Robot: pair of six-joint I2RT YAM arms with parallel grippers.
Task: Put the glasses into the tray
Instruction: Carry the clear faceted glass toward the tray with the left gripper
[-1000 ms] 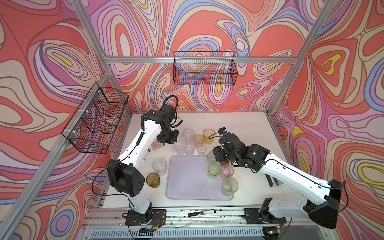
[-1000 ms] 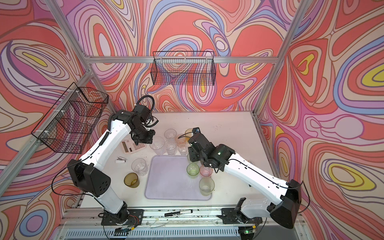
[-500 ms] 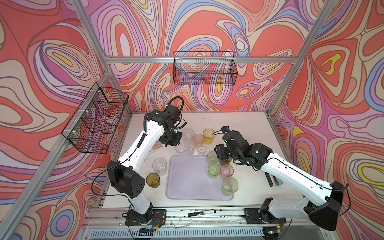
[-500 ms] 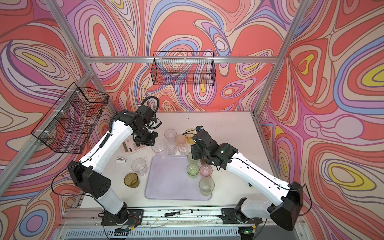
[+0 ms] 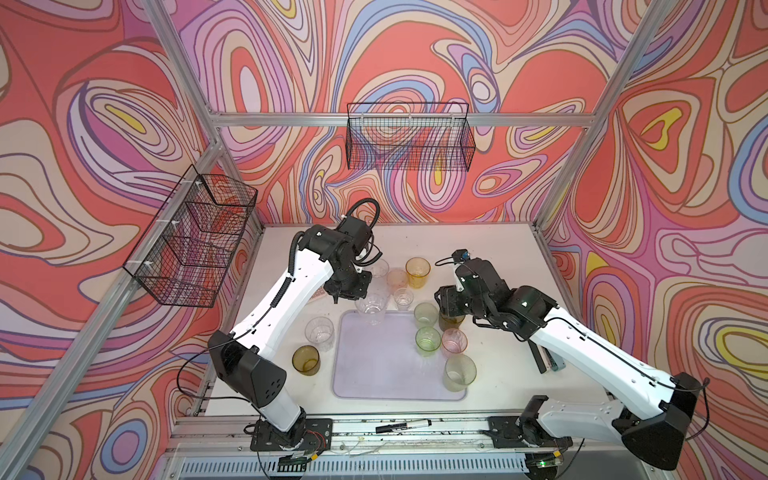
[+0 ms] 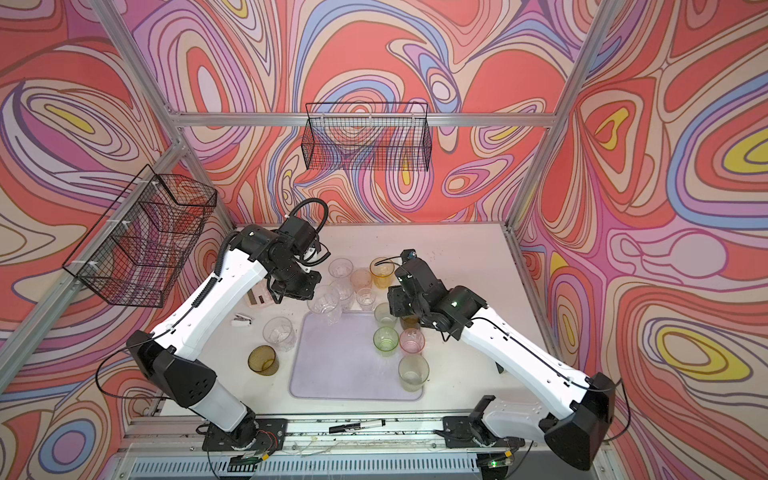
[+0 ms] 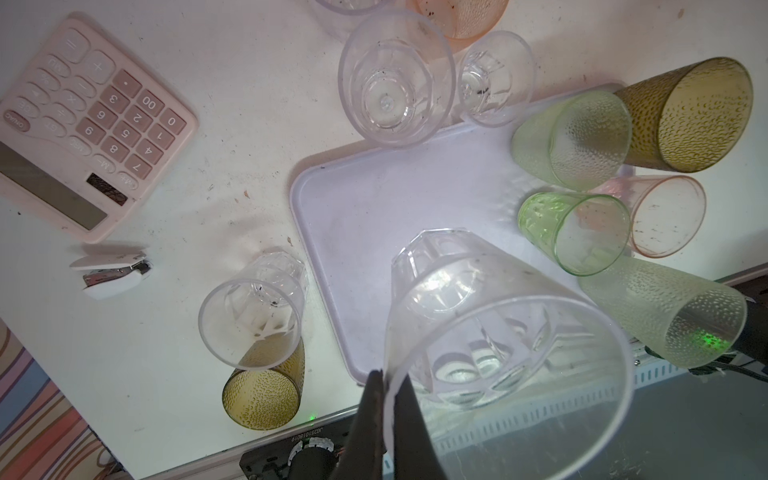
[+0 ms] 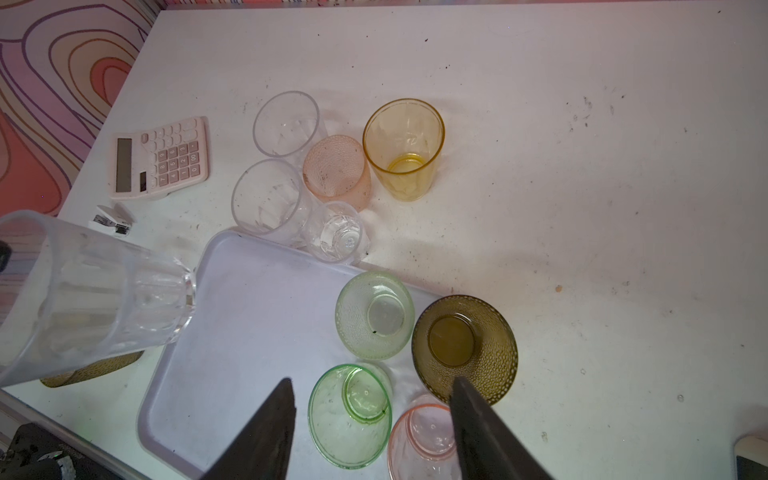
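So a clear faceted glass (image 7: 498, 353) is pinched by the rim in the left end effector (image 7: 384, 376) and held over the tray (image 5: 374, 374), around its 11 o'clock corner. The right end effector (image 8: 372, 384) is spread wide, nothing gripped, parked above the green glass (image 8: 349, 415) and olive glass (image 8: 463, 349) by the tray's 2 o'clock edge.

Robot lab cell: alu frame (image 5: 291, 119), swirl-print walls (image 5: 83, 124), 2 bench arms (image 5: 286, 299).

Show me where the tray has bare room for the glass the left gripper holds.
Bare: the tray's left and middle, from its left rim across to the green glass. Crowded: along the right rim stand the pale green glass, pink glass and frosted glass; clear glasses hug the far rim.
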